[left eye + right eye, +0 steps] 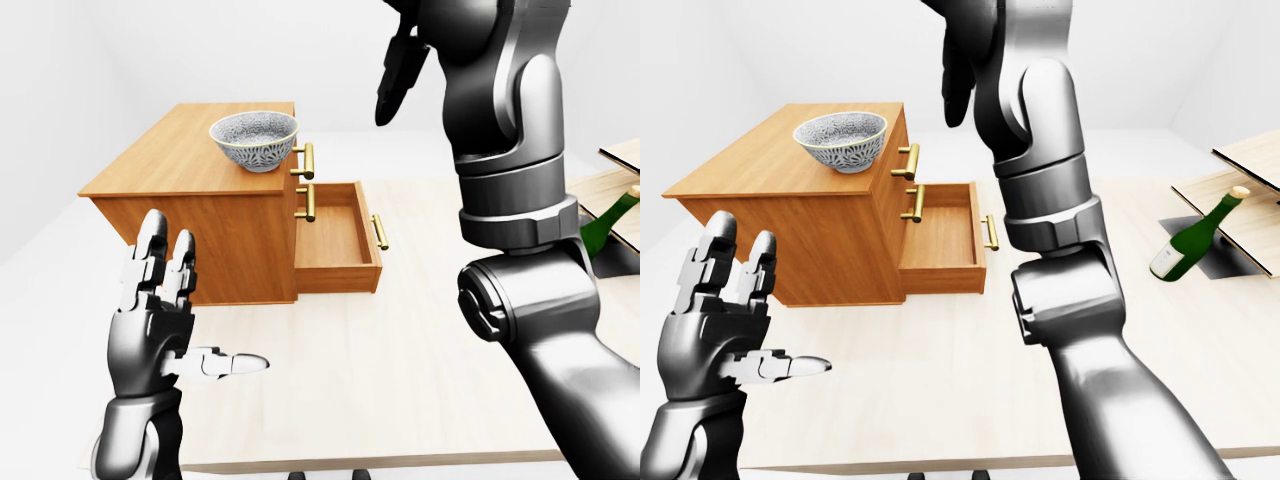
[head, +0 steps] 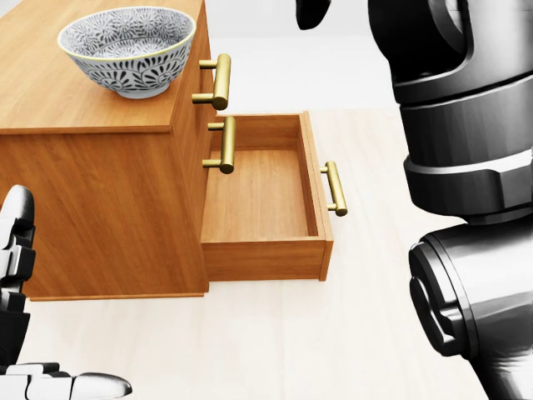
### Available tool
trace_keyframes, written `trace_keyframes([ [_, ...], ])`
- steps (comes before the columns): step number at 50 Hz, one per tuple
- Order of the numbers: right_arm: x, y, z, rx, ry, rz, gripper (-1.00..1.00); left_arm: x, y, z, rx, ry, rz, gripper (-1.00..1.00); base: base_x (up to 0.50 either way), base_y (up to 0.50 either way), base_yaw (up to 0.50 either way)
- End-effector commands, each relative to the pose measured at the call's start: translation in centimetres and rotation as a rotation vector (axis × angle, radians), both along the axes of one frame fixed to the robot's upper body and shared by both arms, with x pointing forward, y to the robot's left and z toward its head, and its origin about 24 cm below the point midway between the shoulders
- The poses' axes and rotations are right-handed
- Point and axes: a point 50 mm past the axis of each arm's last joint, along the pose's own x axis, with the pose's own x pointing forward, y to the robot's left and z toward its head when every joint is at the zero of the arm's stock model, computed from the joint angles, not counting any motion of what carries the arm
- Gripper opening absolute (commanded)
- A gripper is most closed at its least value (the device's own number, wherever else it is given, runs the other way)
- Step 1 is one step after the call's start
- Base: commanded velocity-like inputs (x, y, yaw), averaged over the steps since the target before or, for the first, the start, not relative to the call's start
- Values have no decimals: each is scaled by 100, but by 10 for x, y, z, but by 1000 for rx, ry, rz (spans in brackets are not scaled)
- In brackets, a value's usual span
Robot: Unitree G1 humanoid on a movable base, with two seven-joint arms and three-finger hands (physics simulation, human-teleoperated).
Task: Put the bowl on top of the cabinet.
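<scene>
A grey-and-white patterned bowl point(image 2: 129, 48) stands upright on top of the wooden cabinet point(image 2: 92, 192), near its right edge. The cabinet's lowest drawer point(image 2: 262, 200) is pulled out and shows nothing inside. My left hand point(image 1: 170, 315) is at the lower left of the eye views, open, fingers up and thumb out, in front of the cabinet. My right hand point(image 1: 400, 70) hangs high, to the right of the bowl and apart from it, fingers pointing down and holding nothing. The right arm fills the right side of the head view.
A green bottle point(image 1: 1195, 238) leans at the far right of the pale table point(image 1: 940, 380), beside wooden boards point(image 1: 1255, 165). Brass handles point(image 2: 218, 82) stick out of the cabinet's drawer fronts.
</scene>
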Motion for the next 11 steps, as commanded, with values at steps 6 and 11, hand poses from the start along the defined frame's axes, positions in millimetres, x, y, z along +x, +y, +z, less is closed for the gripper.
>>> trace_keyframes([
  [6,-55,-40,-15,28,-298,-89,100,4,-2,-8,-13,33,-3,100,0,0,0],
  [11,-73,-47,-20,21,-384,-138,100,2,-2,-7,-12,33,-7,100,0,0,0],
])
